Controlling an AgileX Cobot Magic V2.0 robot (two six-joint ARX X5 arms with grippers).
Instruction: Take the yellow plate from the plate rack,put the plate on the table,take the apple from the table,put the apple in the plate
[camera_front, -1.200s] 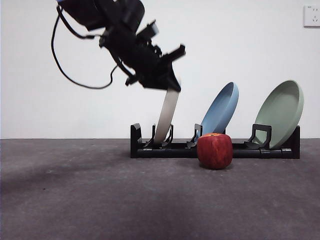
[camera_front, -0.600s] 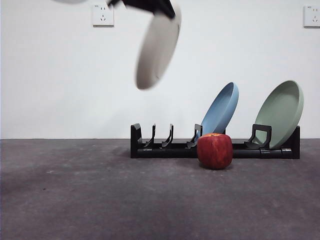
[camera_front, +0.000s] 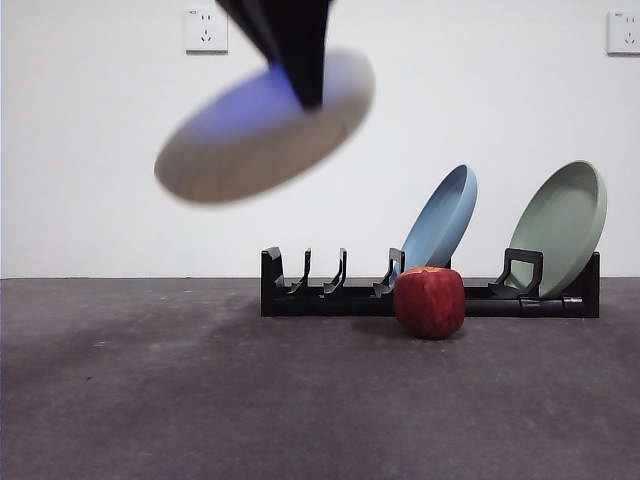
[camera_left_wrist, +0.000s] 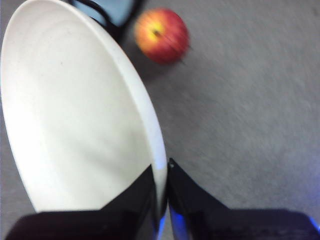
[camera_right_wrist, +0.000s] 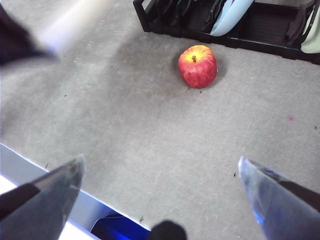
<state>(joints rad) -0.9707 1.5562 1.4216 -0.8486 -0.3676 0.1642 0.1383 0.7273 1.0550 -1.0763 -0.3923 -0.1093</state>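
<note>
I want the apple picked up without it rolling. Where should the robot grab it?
Grab the apple around its rounded sides, coming straight down from above. It sits upright on the table with its stem up, and the rack stands close behind it, so the top is the freest way in. The right end effector is open and holds nothing, so it probably suits.

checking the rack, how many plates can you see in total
3: the yellow plate is in the air, clamped at its rim by the left gripper; the blue plate and the pale green plate lean in the plate rack. None seem hidden.
</note>
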